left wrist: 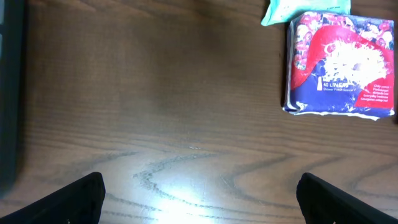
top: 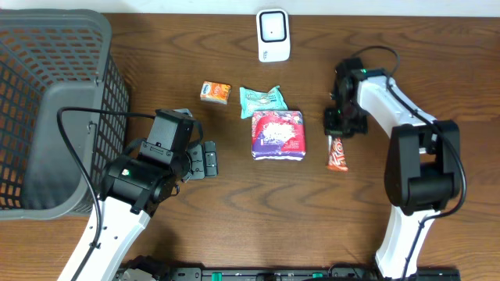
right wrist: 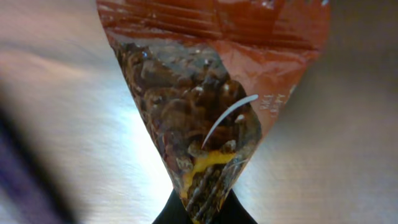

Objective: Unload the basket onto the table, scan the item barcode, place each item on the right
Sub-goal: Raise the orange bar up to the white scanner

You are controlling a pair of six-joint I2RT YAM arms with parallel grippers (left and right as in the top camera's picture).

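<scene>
A red-brown chocolate bar point(top: 338, 154) lies on the wooden table, right of centre. My right gripper point(top: 337, 125) is at its far end, and in the right wrist view that gripper point(right wrist: 204, 214) is shut, pinching the crimped end of the bar's wrapper point(right wrist: 205, 93). No barcode shows on it. The white scanner point(top: 273, 35) stands at the table's back edge. My left gripper point(top: 209, 160) hovers well above bare wood left of the items. It is open wide with nothing between its fingers point(left wrist: 81, 194).
A purple-and-red liner pack point(top: 278, 134) sits mid-table, also seen in the left wrist view point(left wrist: 339, 62). Behind it lie a teal packet point(top: 262, 100) and a small orange packet point(top: 215, 92). A grey mesh basket point(top: 55, 109) fills the left side.
</scene>
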